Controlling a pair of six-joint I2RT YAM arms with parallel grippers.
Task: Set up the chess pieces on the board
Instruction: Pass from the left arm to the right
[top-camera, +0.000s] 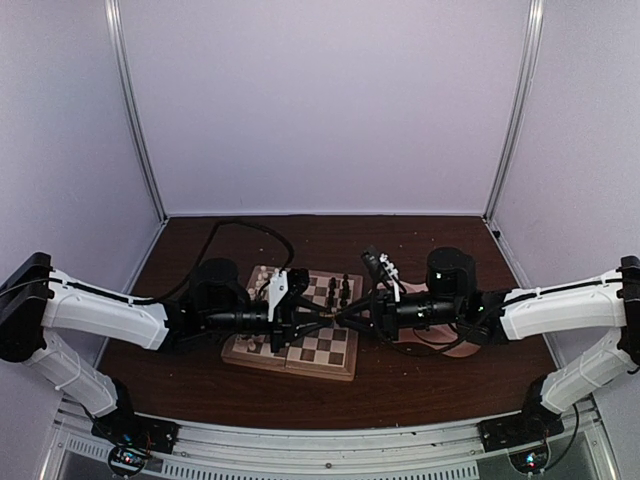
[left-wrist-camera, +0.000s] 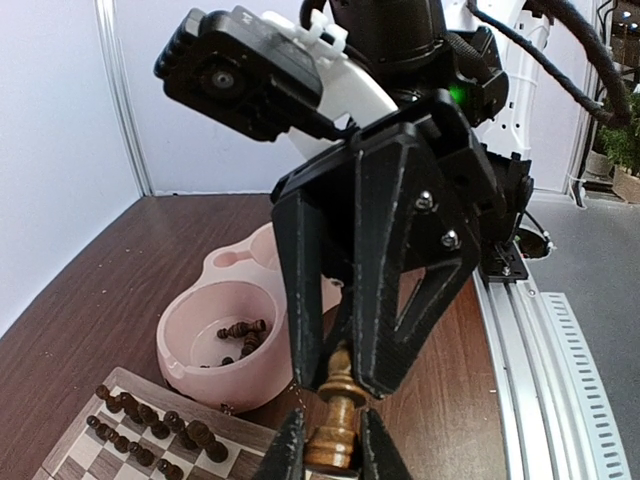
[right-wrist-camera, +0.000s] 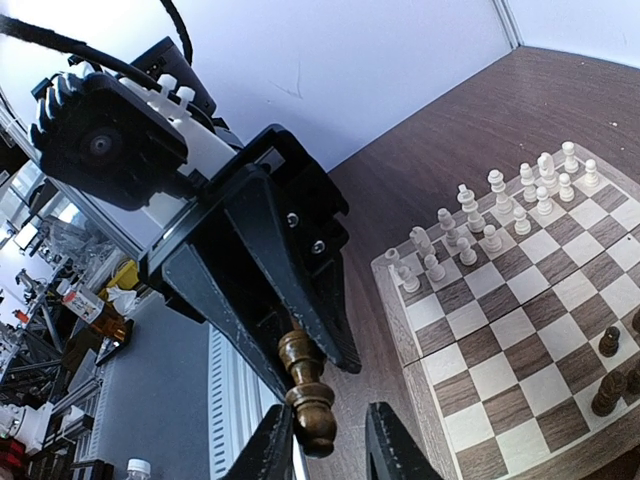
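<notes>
Chess pieces: cream ones (right-wrist-camera: 490, 215) are ranged along one edge of the board; dark ones (left-wrist-camera: 150, 430) are crowded at the edge nearest the pink bowl (left-wrist-camera: 205, 385), in which a few more are seen lying.
Board (right-wrist-camera: 520, 320): laid flat on the bench (top-camera: 400, 395), beneath both arms.
Held piece (right-wrist-camera: 308, 395): a dark one, carried in the air above the board between the two grippers.
Left gripper (left-wrist-camera: 332, 452): closed narrowly on one end of the held piece.
Right gripper (right-wrist-camera: 330, 440): narrowed about the other end; whether a firm pinch is made cannot be told.
Risk, drop: if the left gripper is released before the right is seated, the piece could be dropped and standing pieces knocked over.
Risk, twist: a rounded, turned shape is gripped near its tip, so it could be levered askew and later set down tilted.
Risk, collision: the fingers are packed close together, so one gripper could be struck by the other.
</notes>
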